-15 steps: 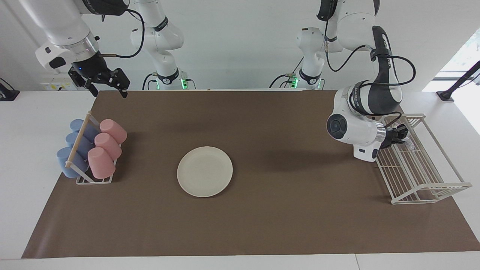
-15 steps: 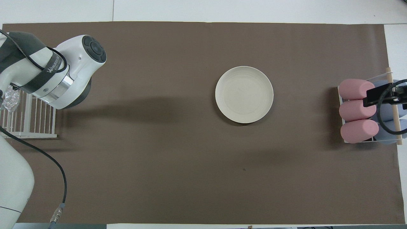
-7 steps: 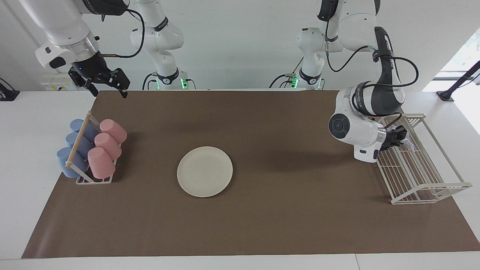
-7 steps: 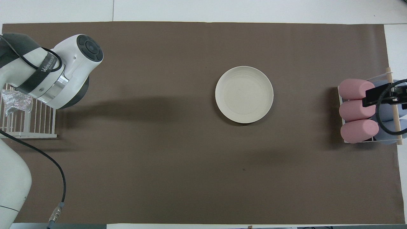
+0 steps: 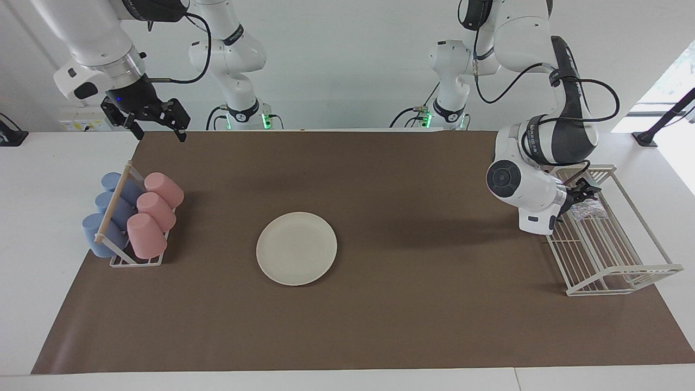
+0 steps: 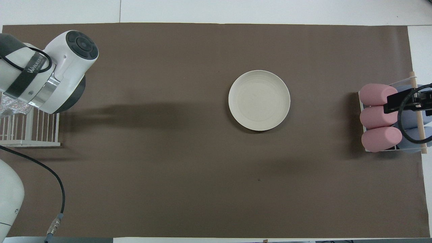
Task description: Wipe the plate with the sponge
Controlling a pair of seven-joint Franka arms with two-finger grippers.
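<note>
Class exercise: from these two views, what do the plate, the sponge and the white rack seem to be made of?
Plate: matte cream, likely plastic or ceramic; no glare, faint concentric rings.
Sponge: silvery, speckled glitter, crumpled outline; looks like soft metallic mesh or foil.
White rack: thin white bars with gaps; probably coated wire.

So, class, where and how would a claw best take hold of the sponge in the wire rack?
I'd pinch the sponge across its soft middle, coming at a slant from above: it lies high on the wire rack's bars, open to an approach from the side. The left claw is beside it.
</note>
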